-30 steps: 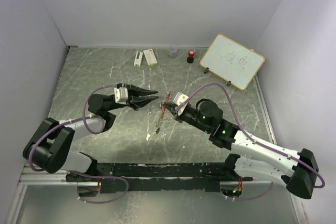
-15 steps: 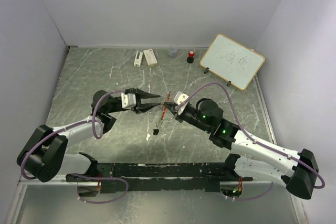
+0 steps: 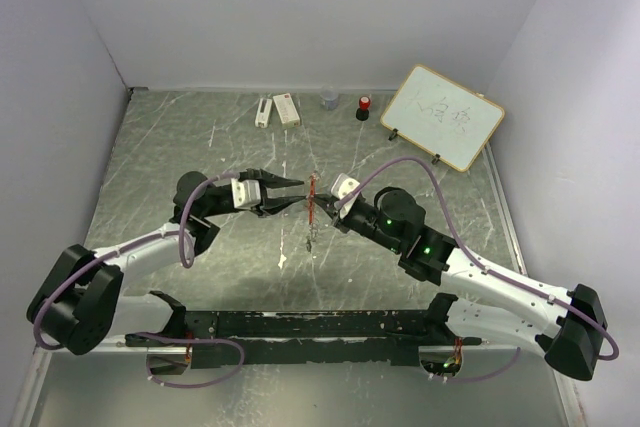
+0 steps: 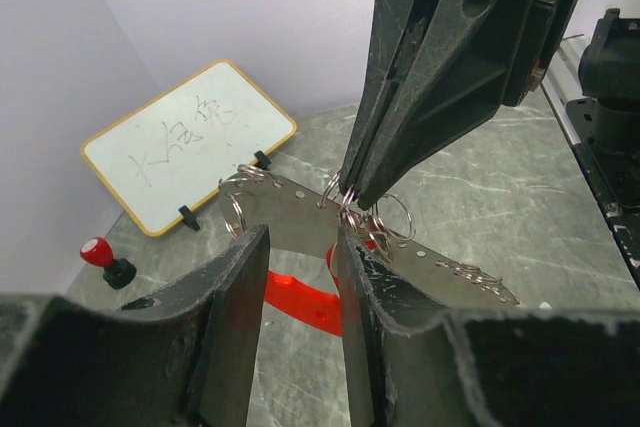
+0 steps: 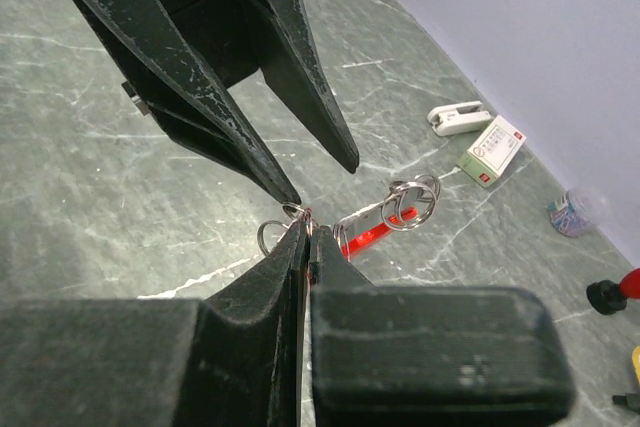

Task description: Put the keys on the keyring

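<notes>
The keyring hangs in the air at the table's middle, with its red fob, curved grey piece and silver rings. My right gripper is shut on it at the ring end. My left gripper is open. Its fingers reach in from the left, both to the left of the grey piece. One fingertip meets a ring. A small dark piece dangles below the keyring. I cannot make out the two keys clearly.
A small whiteboard leans at the back right. A red-capped black cylinder, a clear cup, a white box and a white stapler-like item line the back wall. Walls close in on both sides.
My left gripper has opened wider and gone from apart from the keyring to touching it. The right gripper has stayed shut on the ring. The dangling piece has swung slightly right.
</notes>
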Tool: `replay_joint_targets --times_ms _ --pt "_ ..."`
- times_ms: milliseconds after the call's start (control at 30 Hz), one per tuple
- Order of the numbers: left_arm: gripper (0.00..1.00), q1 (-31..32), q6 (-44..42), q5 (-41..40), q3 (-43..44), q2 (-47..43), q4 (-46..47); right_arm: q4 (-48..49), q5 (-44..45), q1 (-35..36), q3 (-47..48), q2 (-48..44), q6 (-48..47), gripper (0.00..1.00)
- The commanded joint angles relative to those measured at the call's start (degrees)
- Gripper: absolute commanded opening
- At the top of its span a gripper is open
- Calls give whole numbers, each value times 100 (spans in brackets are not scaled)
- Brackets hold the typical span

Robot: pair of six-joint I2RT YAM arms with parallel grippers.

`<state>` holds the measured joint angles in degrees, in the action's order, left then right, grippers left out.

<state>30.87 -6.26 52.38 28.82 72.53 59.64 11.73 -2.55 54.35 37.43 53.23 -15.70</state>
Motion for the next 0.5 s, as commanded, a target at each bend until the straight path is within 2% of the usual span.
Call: replay_joint_targets --times_ms 0,233,467 --pt "44 37 -262 -62 13 -209 -223 246 82 -62 139 -113 -46 0" --pt "44 37 -518 53 141 -273 -777 297 175 -104 115 -146 -29 0" --pt "44 41 -434 71 165 -215 -653 289 14 -132 148 -89 -54 0"
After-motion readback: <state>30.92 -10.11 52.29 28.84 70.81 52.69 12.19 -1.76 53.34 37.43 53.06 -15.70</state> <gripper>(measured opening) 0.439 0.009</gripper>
